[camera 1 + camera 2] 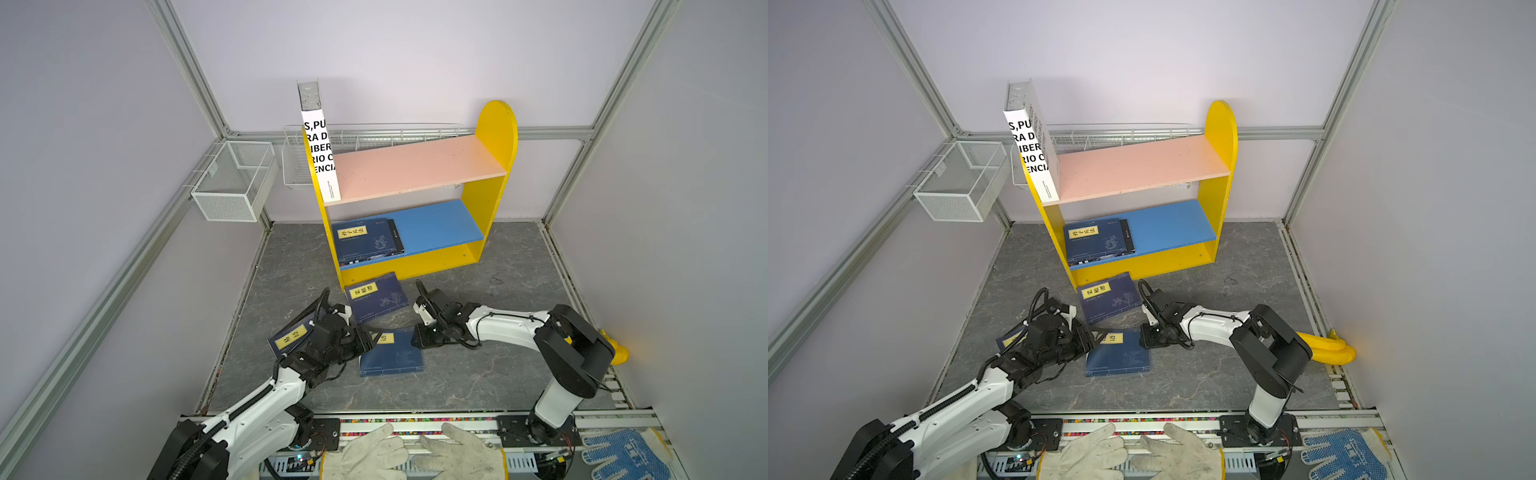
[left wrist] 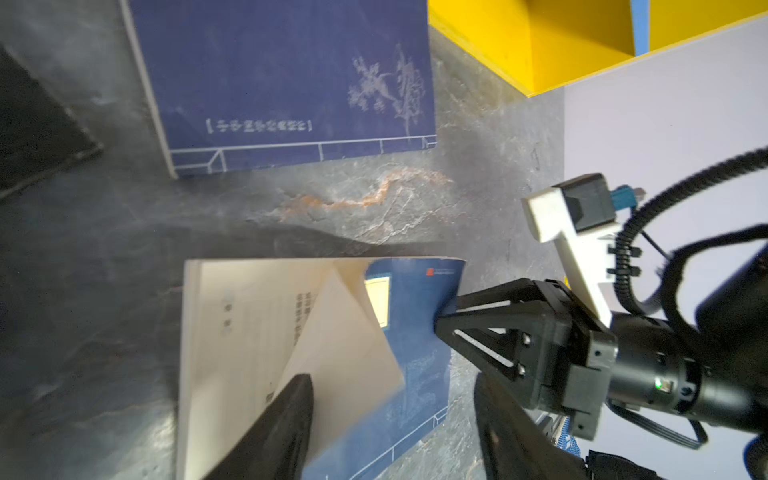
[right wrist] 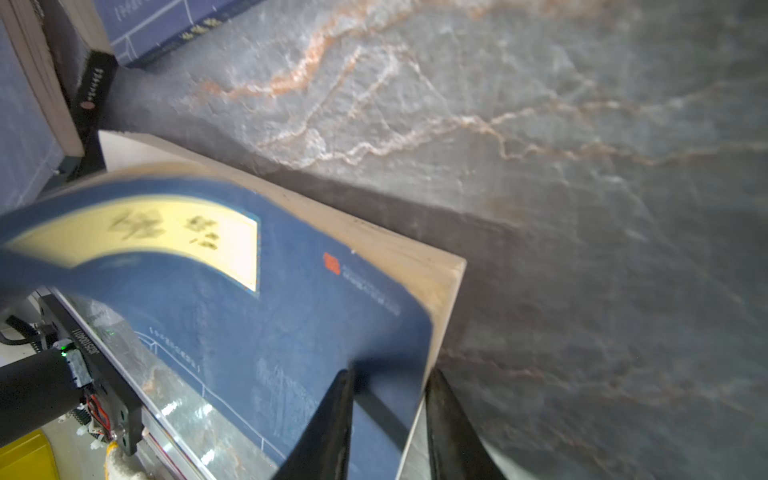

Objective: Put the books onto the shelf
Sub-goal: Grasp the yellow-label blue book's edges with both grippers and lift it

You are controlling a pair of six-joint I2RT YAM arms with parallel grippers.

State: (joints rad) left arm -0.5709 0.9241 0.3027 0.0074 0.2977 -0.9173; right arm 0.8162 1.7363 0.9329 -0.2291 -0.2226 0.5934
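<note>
Pinching the navy book (image 3: 270,332) by one edge (cover curling up), the right gripper (image 3: 388,374) holds firm; the left gripper (image 2: 390,382) hovers, jaws apart.

navy book (image 1: 390,357) w/ yellow label, white book (image 1: 320,153) w/ blk lettering, shelf (image 1: 494,137) yellow, pink + blue boards, grey veined table (image 1: 478,374)

White-shelled left arm (image 1: 270,428) at seven o'clock, ribbed black cable (image 1: 249,404) alongside; white right arm (image 1: 507,328) at four, black joints, screwed black fingers (image 2: 498,311)
</note>
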